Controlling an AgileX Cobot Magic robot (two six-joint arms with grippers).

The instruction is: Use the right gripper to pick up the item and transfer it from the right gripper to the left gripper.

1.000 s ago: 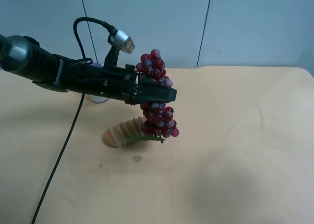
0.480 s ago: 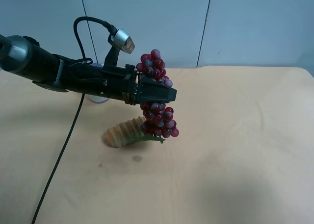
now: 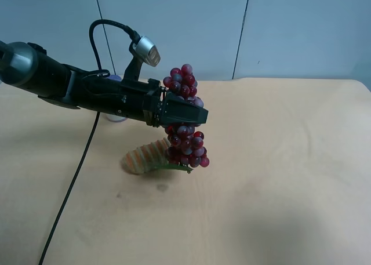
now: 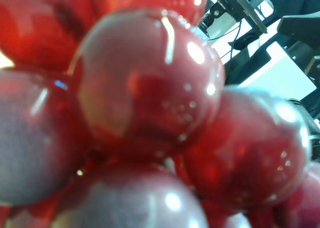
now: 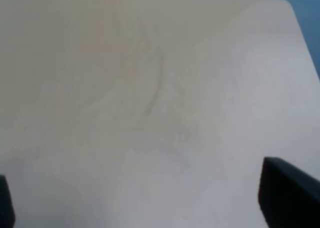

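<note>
The item [image 3: 188,145], a bunch of dark red and purple grapes with a green leaf [image 3: 177,168] at its lower end, hangs above the table. My left gripper [image 3: 193,115], on the black arm with the silver cylinder at the exterior high view's left, is shut on the bunch's middle. Grapes stick out above and below its jaws. In the left wrist view the item [image 4: 150,93] fills the picture. My right gripper [image 5: 145,210] is open over bare table, with only one dark fingertip [image 5: 287,198] at each lower corner showing. It is outside the exterior high view.
An orange-and-cream ribbed loaf-shaped thing [image 3: 144,156] lies on the tan table [image 3: 278,160] just under the hanging bunch. A white can [image 3: 117,116] stands behind the arm, mostly hidden. A black cable [image 3: 72,181] runs down across the table's left part.
The left gripper and the bunch have sunk slightly and shifted a little; the grip stays on the bunch.
</note>
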